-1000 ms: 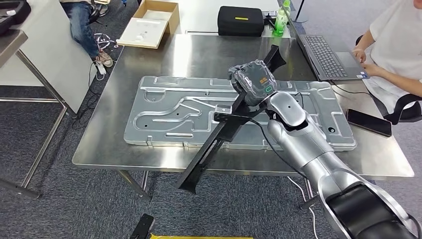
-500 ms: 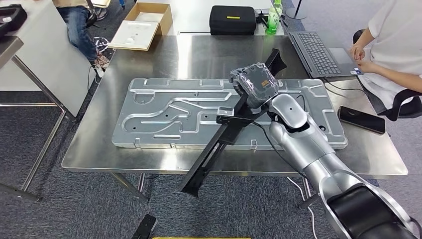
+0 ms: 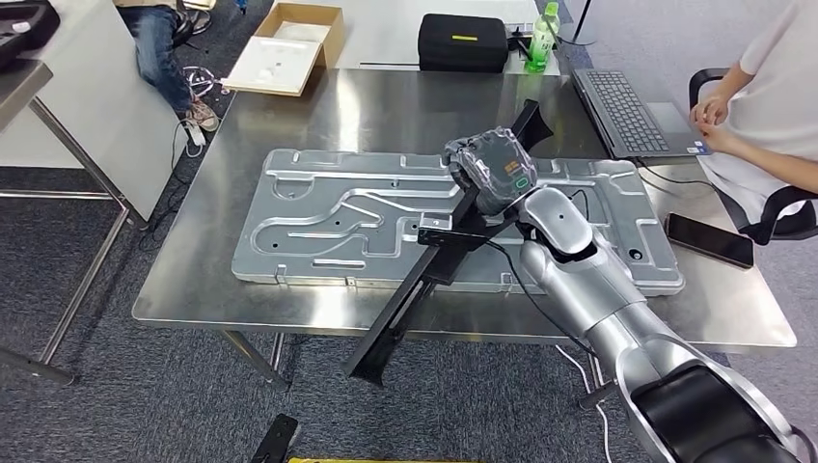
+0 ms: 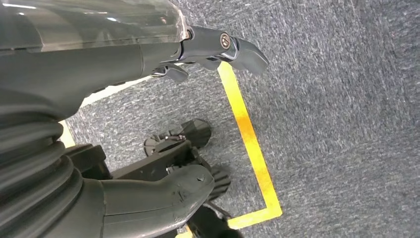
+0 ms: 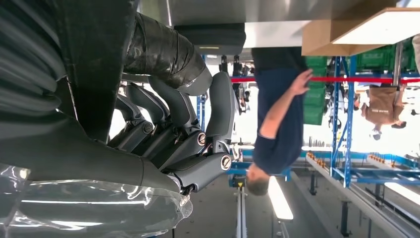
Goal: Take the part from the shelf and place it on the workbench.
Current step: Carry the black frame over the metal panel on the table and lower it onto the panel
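Note:
My right hand (image 3: 494, 174) grips a long black bar-shaped part (image 3: 422, 280) near its upper end. The part slants across the large stamped silver plate (image 3: 318, 222) lying on the steel workbench (image 3: 386, 106), and its lower end hangs past the bench's front edge. In the right wrist view my right hand (image 5: 163, 139) has its dark fingers (image 5: 198, 148) curled round the black part (image 5: 163, 49). My left hand (image 4: 148, 49) hangs over grey carpet with its fingers apart and nothing in it.
A seated person (image 3: 762, 106) works at a laptop (image 3: 627, 106) on the bench's right side, a phone (image 3: 709, 239) beside them. A black case (image 3: 463, 40), green bottle (image 3: 542, 39) and cardboard box (image 3: 289, 43) stand behind. Yellow floor tape (image 4: 252, 144) lies below.
The whole view swayed slightly left and back. My right hand and the black part stay in nearly the same place over the plate, a touch lower.

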`<act>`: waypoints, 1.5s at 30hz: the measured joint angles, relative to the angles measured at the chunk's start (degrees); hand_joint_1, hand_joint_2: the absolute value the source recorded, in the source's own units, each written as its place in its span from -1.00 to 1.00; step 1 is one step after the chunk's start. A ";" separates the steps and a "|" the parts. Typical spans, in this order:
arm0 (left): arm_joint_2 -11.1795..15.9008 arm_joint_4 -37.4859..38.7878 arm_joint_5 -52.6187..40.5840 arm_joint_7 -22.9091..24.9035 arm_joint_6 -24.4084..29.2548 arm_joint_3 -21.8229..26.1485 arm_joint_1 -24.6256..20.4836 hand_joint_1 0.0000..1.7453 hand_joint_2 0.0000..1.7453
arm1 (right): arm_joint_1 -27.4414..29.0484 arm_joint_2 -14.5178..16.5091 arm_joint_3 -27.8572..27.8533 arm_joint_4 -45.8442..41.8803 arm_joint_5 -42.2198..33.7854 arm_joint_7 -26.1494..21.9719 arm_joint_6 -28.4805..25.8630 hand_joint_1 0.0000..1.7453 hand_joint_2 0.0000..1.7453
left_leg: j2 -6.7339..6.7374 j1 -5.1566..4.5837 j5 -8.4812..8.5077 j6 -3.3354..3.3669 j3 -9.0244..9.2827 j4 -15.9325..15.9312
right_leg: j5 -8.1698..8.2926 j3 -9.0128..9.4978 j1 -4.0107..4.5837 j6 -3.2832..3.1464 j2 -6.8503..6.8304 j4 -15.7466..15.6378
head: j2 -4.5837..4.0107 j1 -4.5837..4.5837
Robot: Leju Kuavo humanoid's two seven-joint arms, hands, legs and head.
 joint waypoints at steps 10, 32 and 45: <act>0.00 0.00 0.31 0.61 0.96 -0.03 -0.06 -1.00 1.00 | 0.07 -0.08 -0.16 -0.03 -0.01 -0.02 -0.09 1.00 1.00 | 0.02 0.08 -7.12 -2.65 -5.72 12.72 | 1.76 2.60 0.17 -2.94 0.08 -6.14 | 0.00 -0.03; -0.46 0.00 -0.14 -0.22 0.62 -0.50 -0.31 -1.00 1.00 | 1.05 -1.41 -1.40 -0.19 0.69 -0.53 0.02 1.00 1.00 | -0.03 -0.40 -0.57 -0.20 -0.07 0.50 | 1.64 1.83 0.67 -0.89 0.07 -4.56 | 0.00 0.00; -0.48 0.00 -0.30 0.02 1.27 -0.51 -0.37 -1.00 1.00 | 1.74 -1.51 -1.67 -0.69 0.97 -0.52 0.35 1.00 1.00 | 0.04 -0.16 -3.31 -1.96 -4.61 9.96 | 1.78 2.80 0.56 -3.03 0.12 -6.26 | 0.00 -0.02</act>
